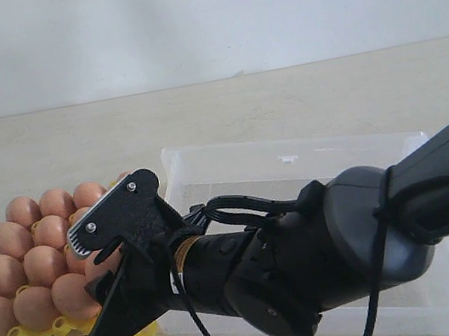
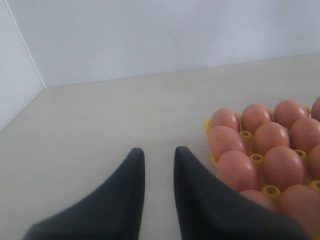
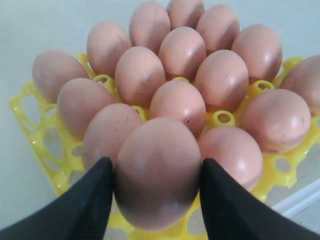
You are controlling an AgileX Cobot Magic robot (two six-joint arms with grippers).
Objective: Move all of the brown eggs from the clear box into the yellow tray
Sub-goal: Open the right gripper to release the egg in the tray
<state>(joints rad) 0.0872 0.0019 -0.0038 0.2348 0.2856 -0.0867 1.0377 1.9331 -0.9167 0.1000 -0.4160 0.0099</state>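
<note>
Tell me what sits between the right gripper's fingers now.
One brown egg, gripped by the right gripper at the yellow tray; the right wrist view shows it.

Your right arm (image 1: 447, 182) reaches in from the right side and crosses the middle. Its wrist (image 1: 268, 273) sits low, and the right tool (image 1: 104, 274) points left with one finger set above the other. The fingers (image 3: 85, 200) of that tool press against both flanks of a single brown egg (image 3: 157, 180) and hold it between them. Your left tool (image 2: 159, 152) is empty, its two dark fingers parted by a narrow gap.
</note>
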